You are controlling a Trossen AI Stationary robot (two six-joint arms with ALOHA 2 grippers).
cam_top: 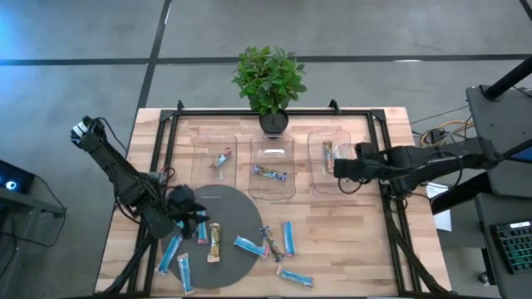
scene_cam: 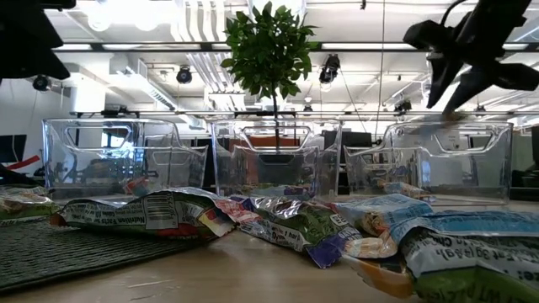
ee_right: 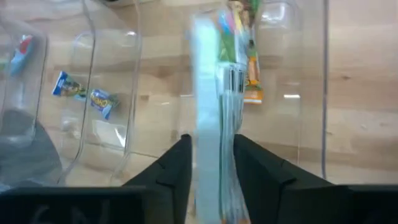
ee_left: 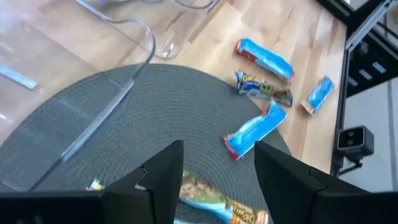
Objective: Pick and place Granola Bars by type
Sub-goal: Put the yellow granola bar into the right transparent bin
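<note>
My right gripper [ee_right: 211,168] pinched a granola bar [ee_right: 214,106] above the right tray [cam_top: 316,170]; best release low, beside the bar already inside. My left gripper [ee_left: 217,168] hung open over the mat [cam_top: 237,220], loose bars nearby.

Both arms are built of dark, near-black segments joined by bulky rounded joints, with thin black cables looped loosely along them. The left claw [ee_left: 214,180] ends in two flat, angular black fingers [ee_left: 165,174]. The right claw [ee_right: 210,165] has matching matte black, wedge-shaped fingers [ee_right: 177,165].
</note>
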